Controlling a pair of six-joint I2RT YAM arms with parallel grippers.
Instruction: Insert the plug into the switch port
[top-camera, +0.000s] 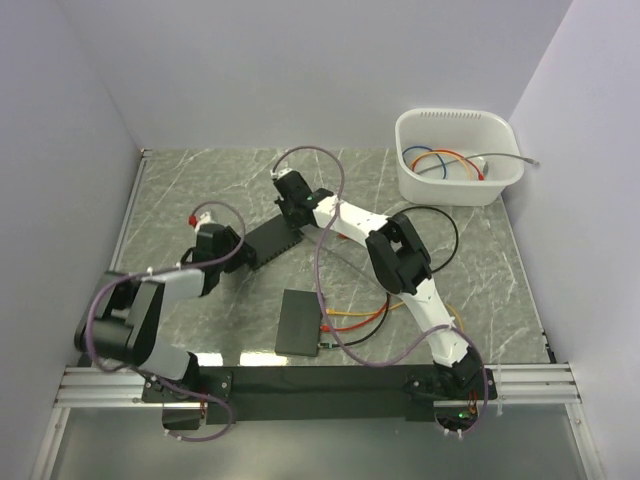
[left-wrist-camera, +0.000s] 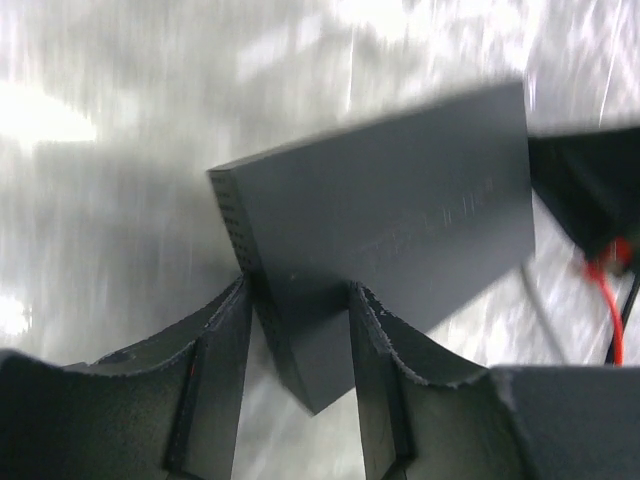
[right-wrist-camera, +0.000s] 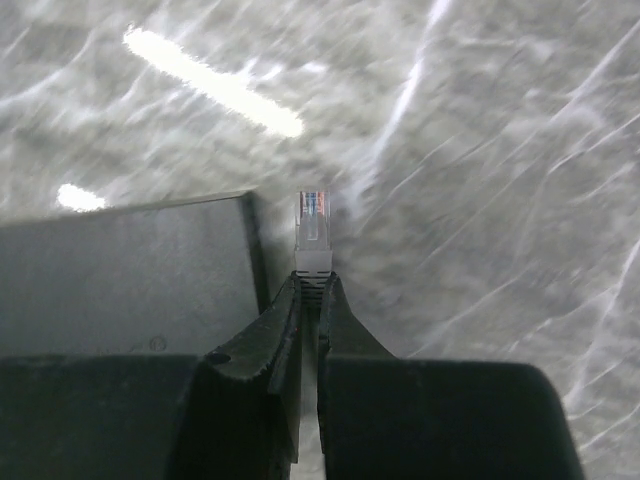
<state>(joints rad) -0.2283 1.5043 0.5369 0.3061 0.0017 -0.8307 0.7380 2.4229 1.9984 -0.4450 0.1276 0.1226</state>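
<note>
Right wrist view: the right gripper (right-wrist-camera: 310, 300) has its jaws pressed together on the boot of the plug (right-wrist-camera: 313, 228). The clear connector sticks out past the fingertips, its coloured wires visible. It sits just beside the right edge of the dark switch (right-wrist-camera: 130, 265), not inside it. No port shows here.

Left wrist view: the left gripper (left-wrist-camera: 298, 370) straddles the switch's near corner with open jaws, one finger by the vented side, the other over the top face. This view is blurred and does not show the plug.

The top view shows both grippers meeting at the switch, mid-table (top-camera: 200, 190). Nearer the arm bases lie a second black box (top-camera: 300, 320) and an orange cable (top-camera: 360, 315). A white bin (top-camera: 505, 180) holding cables stands at the far right.
</note>
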